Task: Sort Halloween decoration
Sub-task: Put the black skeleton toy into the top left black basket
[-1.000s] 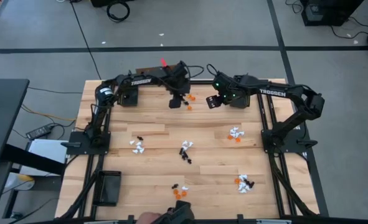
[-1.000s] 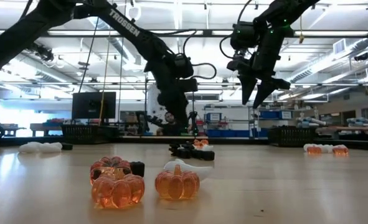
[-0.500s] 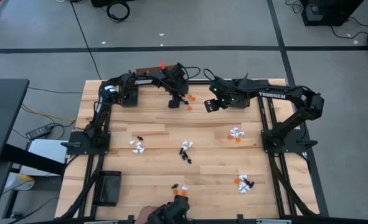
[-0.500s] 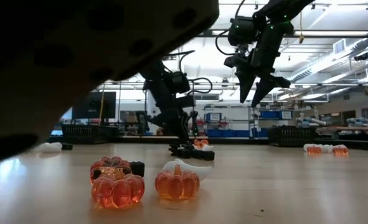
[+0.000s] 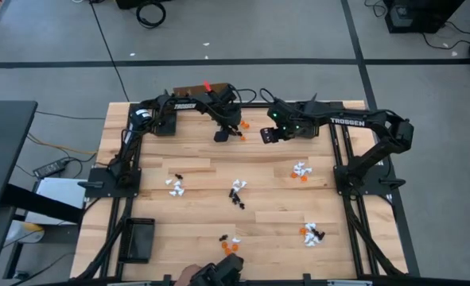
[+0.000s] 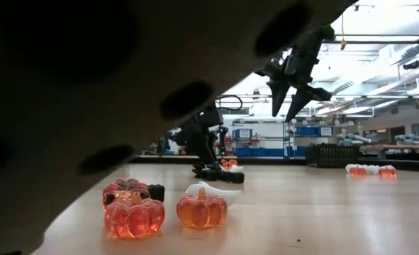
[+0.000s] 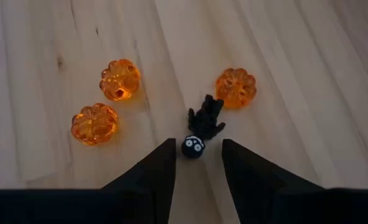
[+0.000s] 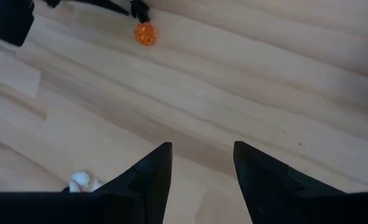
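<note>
My left gripper (image 7: 196, 163), fingers spread, hangs right over black figure; three orange pumpkins (image 7: 236, 87) around it. Right gripper (image 8: 202, 165) spread, empty, nearby.

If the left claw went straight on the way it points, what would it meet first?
Probably the small black figure's round head with eyes, sitting on the table between the open left claw tips, with its body just beyond. Depth is hard to judge.

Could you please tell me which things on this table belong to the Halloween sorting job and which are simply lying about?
Belonging to the job:
- orange pumpkins
- black figure with eyes, between the open left claw fingers
- white trinkets

Lying about:
- black tray
- right claw, open over bare table
</note>
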You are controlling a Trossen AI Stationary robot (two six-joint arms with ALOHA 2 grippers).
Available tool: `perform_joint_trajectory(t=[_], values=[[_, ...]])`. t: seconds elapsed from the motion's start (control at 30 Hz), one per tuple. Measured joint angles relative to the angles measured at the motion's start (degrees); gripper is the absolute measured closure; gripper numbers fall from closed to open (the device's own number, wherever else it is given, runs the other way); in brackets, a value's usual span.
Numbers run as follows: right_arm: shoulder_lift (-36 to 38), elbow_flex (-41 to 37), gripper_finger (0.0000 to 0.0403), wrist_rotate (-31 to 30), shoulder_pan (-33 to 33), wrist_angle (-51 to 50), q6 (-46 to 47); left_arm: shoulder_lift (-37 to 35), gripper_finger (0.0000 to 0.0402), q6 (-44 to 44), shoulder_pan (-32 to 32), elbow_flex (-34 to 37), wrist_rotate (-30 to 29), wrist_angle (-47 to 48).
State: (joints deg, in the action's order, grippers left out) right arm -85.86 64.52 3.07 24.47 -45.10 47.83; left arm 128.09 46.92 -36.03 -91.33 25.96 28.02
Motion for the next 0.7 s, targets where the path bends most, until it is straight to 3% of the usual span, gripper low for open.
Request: perform_joint_trajectory(t=[0.17,0.37,0.47,0.57,0.7], values=[[0.00,0.01,0.0222,0.00,-2.17,-0.02,1.68,0.00,0.0266,-1.01,0.04,0.00,-0.35,-0.17],[0.00,0.01,0.0222,-0.25,-3.56,-0.04,2.88,-0.11,0.0324,-8.98,1.53,-0.15,-5.85,-1.76],[0.00,-0.01,0.0222,-0.49,-3.49,-0.04,3.09,-0.13,0.0331,-10.09,1.57,-0.17,-6.53,-1.46],[0.00,0.01,0.0222,-0.87,-3.51,-0.03,3.31,-0.33,0.0340,-11.36,1.76,-1.96,-9.20,3.69],[0.00,-0.01,0.0222,-0.93,-3.54,-0.02,3.55,-0.31,0.0364,-13.65,1.04,-7.10,-9.90,17.77]])
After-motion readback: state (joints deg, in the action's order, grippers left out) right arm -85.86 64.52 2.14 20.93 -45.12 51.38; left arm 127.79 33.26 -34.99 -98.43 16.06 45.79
